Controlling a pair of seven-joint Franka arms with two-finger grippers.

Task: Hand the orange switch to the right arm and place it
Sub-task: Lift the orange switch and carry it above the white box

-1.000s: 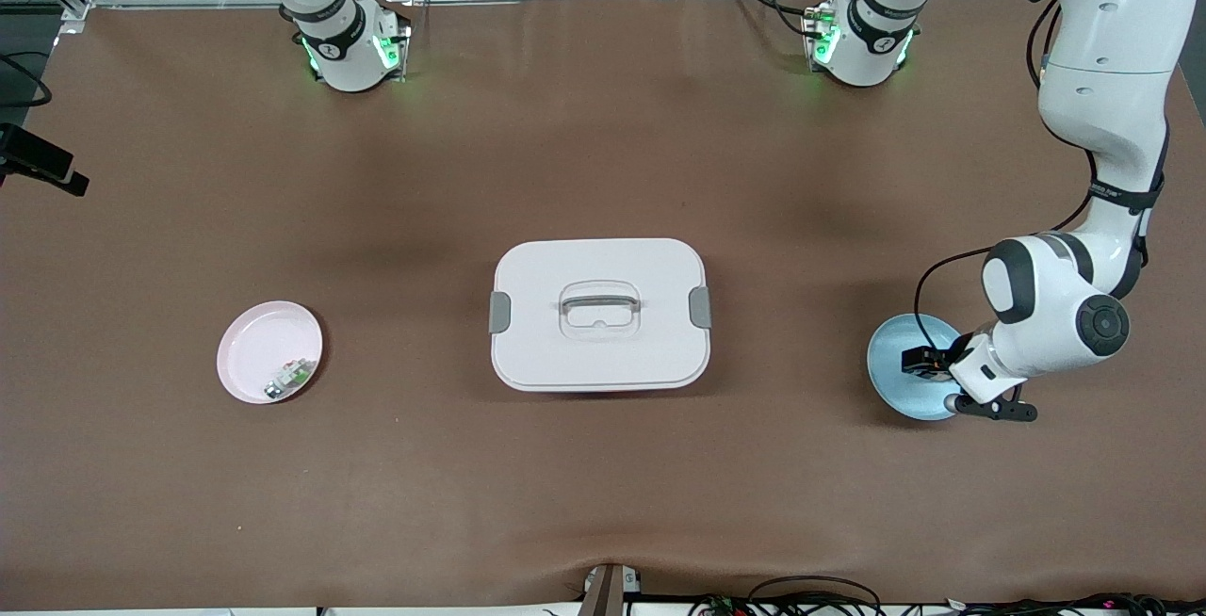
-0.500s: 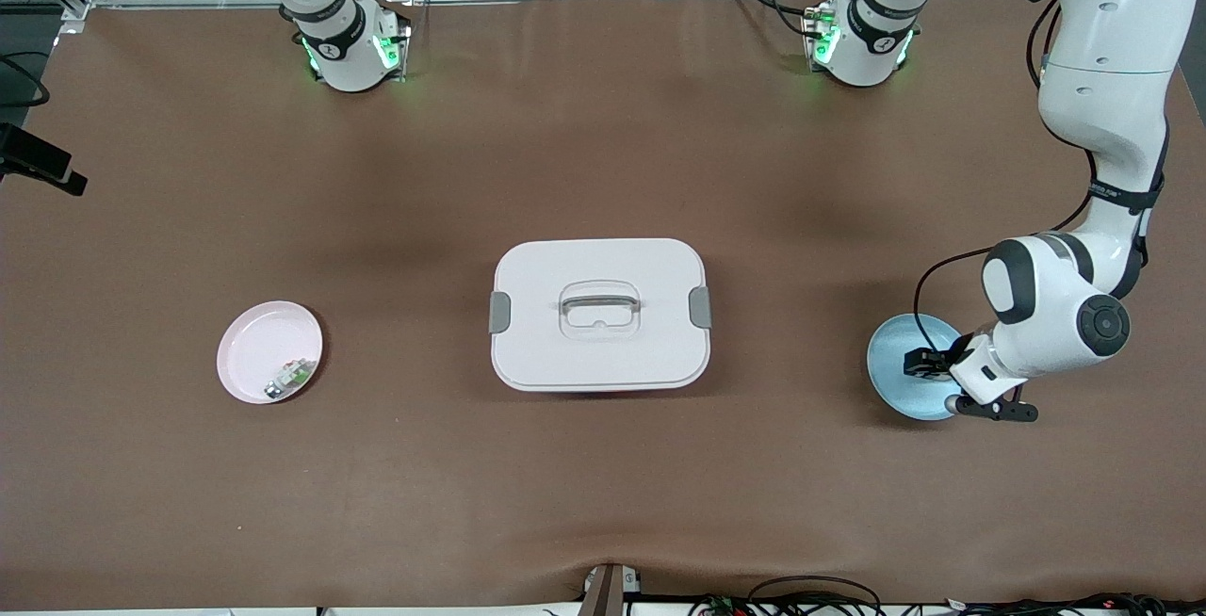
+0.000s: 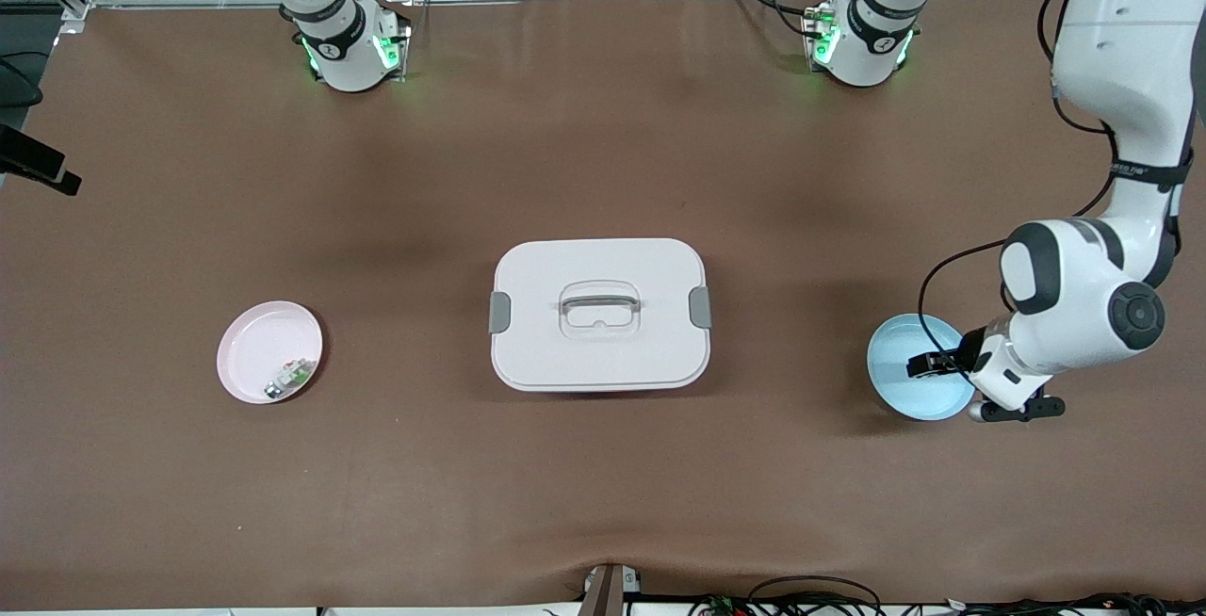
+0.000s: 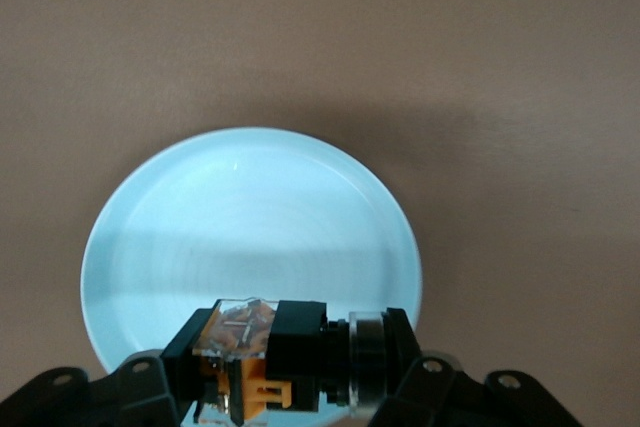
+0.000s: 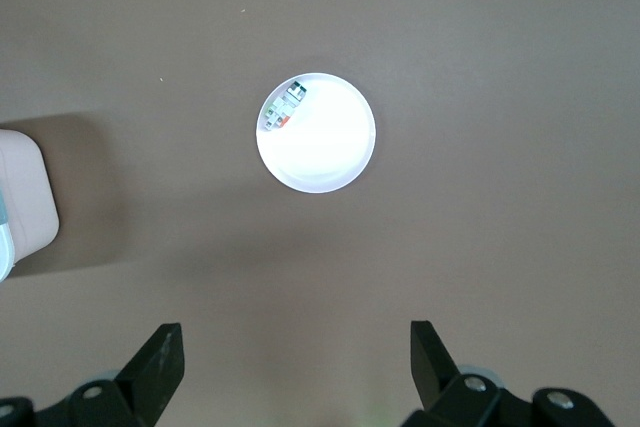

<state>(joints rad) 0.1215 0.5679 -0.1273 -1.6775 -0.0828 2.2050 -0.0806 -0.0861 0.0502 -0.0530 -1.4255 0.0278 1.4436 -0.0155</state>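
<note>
Toward the right arm's end of the table sits the pink dish (image 3: 268,352) with the small green-and-white part (image 3: 291,376) in it, same spot as a second ago. My right gripper (image 5: 297,367) waits high over that dish, fingers spread wide, nothing between them; no change there. Mid-table, the white lidded box (image 3: 599,314) with its grey latches hasn't shifted. At the left arm's end is the blue plate (image 3: 895,380), and that's where the change is: my left gripper (image 3: 928,364) had its fingers apart around the orange switch (image 4: 285,355) down on the plate a second ago, now they're pressed in and pinching it. Left wrist view shows the black body and orange parts clamped between the fingers (image 4: 160,382), with the plate face bare beneath, so the switch looks lifted just off it. The left arm's wrist and elbow have also moved a bit toward the table edge at its own end, uncovering more of the plate than before.
</note>
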